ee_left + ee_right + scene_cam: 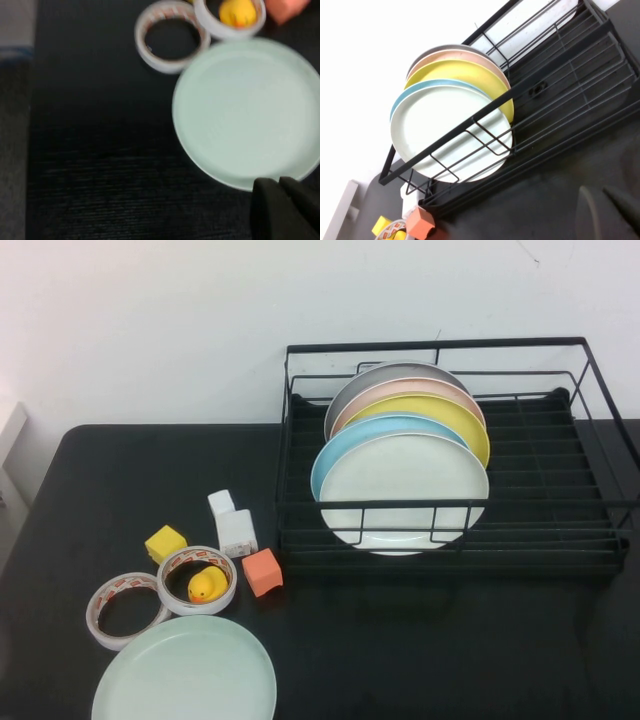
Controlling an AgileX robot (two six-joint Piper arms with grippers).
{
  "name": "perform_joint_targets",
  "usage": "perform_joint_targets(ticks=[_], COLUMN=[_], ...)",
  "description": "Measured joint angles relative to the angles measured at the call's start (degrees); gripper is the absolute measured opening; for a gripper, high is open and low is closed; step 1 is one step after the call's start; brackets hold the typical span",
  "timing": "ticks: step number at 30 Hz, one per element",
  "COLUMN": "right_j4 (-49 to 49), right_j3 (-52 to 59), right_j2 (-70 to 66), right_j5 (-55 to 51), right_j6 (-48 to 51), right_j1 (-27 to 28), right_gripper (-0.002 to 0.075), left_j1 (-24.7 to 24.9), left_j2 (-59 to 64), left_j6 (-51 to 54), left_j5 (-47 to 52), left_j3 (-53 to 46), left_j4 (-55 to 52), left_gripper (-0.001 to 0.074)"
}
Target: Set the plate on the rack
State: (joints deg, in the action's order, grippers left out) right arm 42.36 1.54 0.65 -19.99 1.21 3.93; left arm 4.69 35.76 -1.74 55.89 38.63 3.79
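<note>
Black wire rack [600, 440] is the biggest item, at the far right of the dark table [420, 650], w/ slatted base and tall open frame sides. Five plates stand on edge inside its left part, leaning back in a row: off-white plate [403, 490] nearest the front, then light blue plate [345, 440], yellow plate [455, 418], pink plate [420, 390], grey plate [395, 370] at the back.

The plate [186, 670], the task's own, lies flat on the table at the near left corner, well apart from the rack. Pale mint green, matte, plain, round, w/ shallow raised rim; nothing on it.

Just beyond it: two tape rolls side by side, the empty tape roll [125, 610] touching or nearly touching the plate's rim, the other tape roll [197, 580] w/ a yellow rubber duck [207, 585] sitting inside its ring. Orange block [262, 571] to the right of that roll, white block [234, 525] behind it, yellow block [165, 543] to its left.

Left gripper [282, 187] shows only in the left wrist view: dark fingers pressed together, nothing held, hovering at the plate's near edge. Right gripper [605, 197] shows only in the right wrist view: fingers closed too, empty, over bare table in front of the rack.
</note>
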Motion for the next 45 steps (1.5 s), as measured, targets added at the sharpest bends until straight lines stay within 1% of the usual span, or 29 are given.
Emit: perform_joint_targets(ticks=[6,8,11,18,21,23,29,31,35,39,42,45], right_j4=[0.36,1.37,3.01,4.07,4.31,4.34,4.47,4.57,5.41,6.85,7.36,7.36], right_j3=[0.00,0.00,0.00,0.00,0.00,0.00,0.00,0.00,0.00,0.00,0.00,0.00], right_j2=[0.00,0.00,0.00,0.00,0.00,0.00,0.00,0.00,0.00,0.00,0.00,0.00], right_j5=[-0.25,-0.49,-0.87,-1.45,-1.45,-1.50,-1.61,-1.72,-1.94,-2.02,-2.02,-2.05], right_j6=[0.32,1.43,3.36,4.32,4.32,4.32,4.58,4.87,6.56,9.20,9.67,10.14], right_j1=[-0.61,-0.61,-0.61,-0.61,-0.61,-0.61,-0.61,-0.61,-0.61,-0.73,-0.73,-0.73], right_gripper=[-0.0002,-0.0002,-0.0002,-0.0002,-0.0002,-0.0002,-0.0002,-0.0002,-0.0002,-0.0002,-0.0002,-0.0002], left_j1=[7.64,9.44,10.36,10.36,10.36,10.36,10.36,10.36,10.06,5.84,2.29,0.24], left_j2=[12.84,16.53,22.80,36.92,42.18,45.83,52.67,53.32,53.52,53.52,53.79,54.77], left_j6=[3.18,0.46,-3.41,-12.21,-14.99,-16.26,-19.93,-21.73,-27.30,-29.77,-29.65,-27.90], left_j5=[-2.17,-3.82,-5.76,-8.46,-9.29,-9.58,-11.65,-13.09,-16.65,-19.71,-20.22,-20.62], left_j3=[3.20,3.19,3.31,3.49,3.64,3.64,3.64,3.64,3.64,3.68,3.68,3.77], left_j4=[-1.33,-1.70,-1.68,-2.19,-2.64,-2.77,-3.79,-4.74,-8.65,-8.84,-8.37,-6.63], left_gripper=[-0.0003,-0.0003,-0.0003,-0.0001,0.0029,0.0075,0.0295,0.0334,0.0354,0.0357,0.0358,0.0358])
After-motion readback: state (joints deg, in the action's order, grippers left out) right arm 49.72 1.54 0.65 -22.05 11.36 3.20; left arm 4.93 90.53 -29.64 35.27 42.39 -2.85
